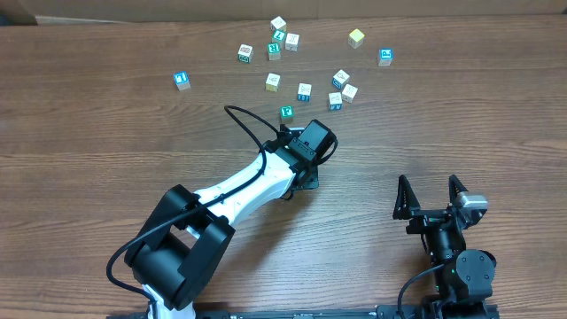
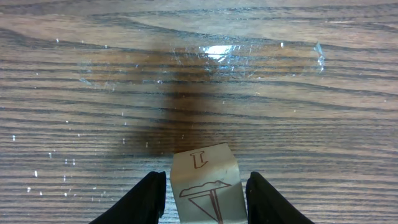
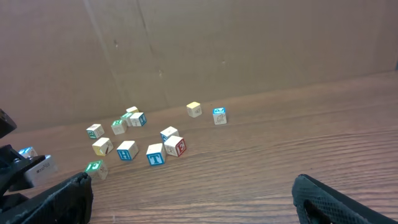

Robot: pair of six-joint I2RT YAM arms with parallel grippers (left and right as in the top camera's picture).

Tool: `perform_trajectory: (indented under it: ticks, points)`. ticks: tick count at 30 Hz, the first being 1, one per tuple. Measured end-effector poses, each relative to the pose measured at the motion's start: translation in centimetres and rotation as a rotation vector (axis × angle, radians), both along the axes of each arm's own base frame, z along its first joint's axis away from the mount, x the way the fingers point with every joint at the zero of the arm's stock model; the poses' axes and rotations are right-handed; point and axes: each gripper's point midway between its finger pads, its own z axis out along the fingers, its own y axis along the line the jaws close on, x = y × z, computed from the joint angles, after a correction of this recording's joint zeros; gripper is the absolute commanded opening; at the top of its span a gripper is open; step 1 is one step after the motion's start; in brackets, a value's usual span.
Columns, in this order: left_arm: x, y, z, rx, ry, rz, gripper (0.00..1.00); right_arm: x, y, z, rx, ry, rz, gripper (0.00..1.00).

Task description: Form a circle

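Cubes [image 1: 304, 89] for the circle lie scattered, not in a ring, toward 12 o'clock on the desk [image 1: 106, 151]. A green-topped one [image 1: 286, 112] sits nearest the centre. The left claw [image 2: 206, 177] stands slightly apart around a cream cube [image 2: 200, 160], with a thin gap on each side. The right claw [image 1: 430, 184], at 5 o'clock, is spread wide and empty.

Cream cube [image 2: 205, 186] sits on the wood-grain desk [image 2: 93, 124] between the black fingers [image 2: 146, 200] of the left claw [image 2: 206, 180], a narrow gap either side, dark shadow and glare beyond.
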Motion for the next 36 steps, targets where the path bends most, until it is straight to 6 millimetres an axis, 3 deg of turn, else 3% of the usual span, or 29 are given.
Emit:
perform_trajectory:
  ticks: [6,12,21,33,36]
  points:
    - [0.0,0.0,0.0,-0.001,0.0,0.002,0.28,0.0,0.0,0.0,0.0,0.0,0.0,1.0]
    - [0.0,0.0,0.0,-0.001,-0.001,0.004,0.29,0.0,0.0,0.0,0.0,0.0,0.0,1.0]
    - [0.1,-0.1,0.0,-0.006,-0.002,0.012,0.57,0.0,0.0,0.0,0.0,0.0,0.0,1.0]
    - [-0.1,0.1,0.0,0.01,0.003,-0.02,0.64,0.0,0.0,0.0,0.0,0.0,0.0,1.0]
    - [-0.1,0.8,1.0,0.058,0.029,-0.068,0.64,0.0,0.0,0.0,0.0,0.0,0.0,1.0]
